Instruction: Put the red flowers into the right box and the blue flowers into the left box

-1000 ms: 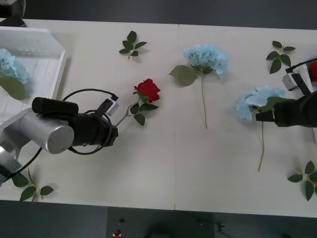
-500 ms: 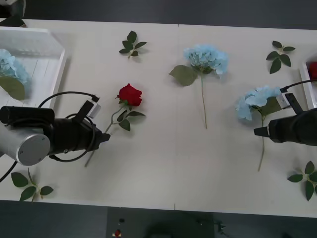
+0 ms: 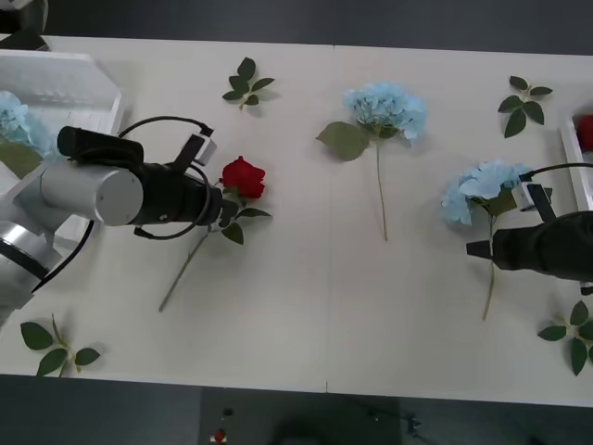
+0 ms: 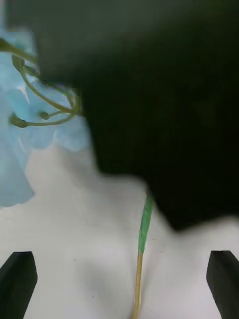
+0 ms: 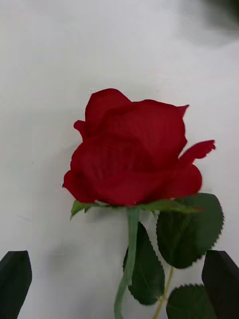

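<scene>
Far left, the left box [image 3: 104, 116] holds one blue flower [image 3: 18, 125] at the frame's edge, so that much counts as done. Beside it the left gripper [image 3: 222, 211] hovers low at the red rose [image 3: 244, 177], right at the leaves under the bloom. In the left wrist view its black fingertips [image 5: 15, 284] sit wide at the two corners with the rose [image 5: 134, 149] lying free on the table [image 3: 306, 306] between them, stem running down the middle: jaws spread, nothing gripped. This rose has the whole width of the table to travel to reach its box.

Centre stage, a second blue hydrangea [image 3: 384, 109] lies untouched, stem pointing toward the robot. Further right a third one [image 3: 477, 190] lies with the right gripper [image 3: 474, 248] poised over its stem just below the head. The right wrist view shows that gripper's fingers [image 4: 17, 281] wide apart, the stem [image 4: 142, 249] on the table between them, not yet clamped.

At the far right edge, the right box [image 3: 567, 158] shows a thin rim with something red [image 3: 584, 130] inside, probably a rose already delivered.

My read: roughly two flowers sorted, three left, one red and two blue, each lying on the wrong side. Loose leaf sprigs [image 3: 246, 83] stay put.
</scene>
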Action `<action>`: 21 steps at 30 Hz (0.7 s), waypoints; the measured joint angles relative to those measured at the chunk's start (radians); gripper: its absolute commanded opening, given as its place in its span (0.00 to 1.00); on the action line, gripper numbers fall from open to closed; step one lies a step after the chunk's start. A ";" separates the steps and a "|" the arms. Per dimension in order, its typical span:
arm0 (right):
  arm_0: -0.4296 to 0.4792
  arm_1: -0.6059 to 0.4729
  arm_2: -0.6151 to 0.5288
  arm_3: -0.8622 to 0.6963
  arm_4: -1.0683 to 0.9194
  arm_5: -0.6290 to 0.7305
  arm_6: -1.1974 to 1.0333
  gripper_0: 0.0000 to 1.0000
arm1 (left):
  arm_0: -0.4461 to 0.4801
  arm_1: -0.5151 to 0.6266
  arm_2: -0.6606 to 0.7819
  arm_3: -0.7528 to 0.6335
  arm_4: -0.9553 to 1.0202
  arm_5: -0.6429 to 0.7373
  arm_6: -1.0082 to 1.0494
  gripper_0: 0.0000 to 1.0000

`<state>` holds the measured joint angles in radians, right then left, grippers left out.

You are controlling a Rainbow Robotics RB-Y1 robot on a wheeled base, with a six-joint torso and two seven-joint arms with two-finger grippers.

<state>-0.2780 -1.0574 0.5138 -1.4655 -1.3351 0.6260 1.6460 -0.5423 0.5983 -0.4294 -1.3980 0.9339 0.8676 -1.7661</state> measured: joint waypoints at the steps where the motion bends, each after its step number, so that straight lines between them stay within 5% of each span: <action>1: 0.000 0.001 0.000 0.001 0.000 -0.006 0.000 1.00 | -0.008 -0.018 0.000 0.021 -0.022 0.000 0.000 1.00; 5: 0.000 0.002 0.000 0.001 0.000 -0.009 -0.003 1.00 | -0.026 -0.078 0.000 0.074 -0.091 0.000 -0.001 1.00; 7: 0.000 0.002 0.000 0.002 0.000 -0.009 -0.005 1.00 | -0.026 -0.096 0.000 0.085 -0.119 0.000 -0.002 0.88; 9: 0.000 0.002 0.000 0.002 0.000 -0.009 -0.006 1.00 | -0.026 -0.106 0.000 0.091 -0.141 0.000 -0.002 0.52; 10: 0.000 0.002 0.000 0.002 0.000 -0.009 -0.007 1.00 | -0.026 -0.108 -0.001 0.091 -0.146 0.000 -0.002 0.42; 11: 0.000 0.002 0.000 0.002 0.000 -0.009 -0.007 1.00 | -0.026 -0.108 -0.004 0.091 -0.148 0.000 -0.003 0.15; 12: 0.000 0.002 0.000 0.002 -0.003 -0.009 -0.008 1.00 | -0.026 -0.108 -0.008 0.091 -0.149 0.000 -0.003 0.01; 21: 0.000 0.000 -0.002 0.004 -0.205 -0.009 -0.015 1.00 | -0.024 -0.107 -0.048 0.091 -0.169 0.000 -0.021 0.00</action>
<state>-0.2780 -1.0579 0.5122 -1.4615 -1.5404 0.6170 1.6313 -0.5662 0.4909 -0.4776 -1.3069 0.7654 0.8676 -1.7875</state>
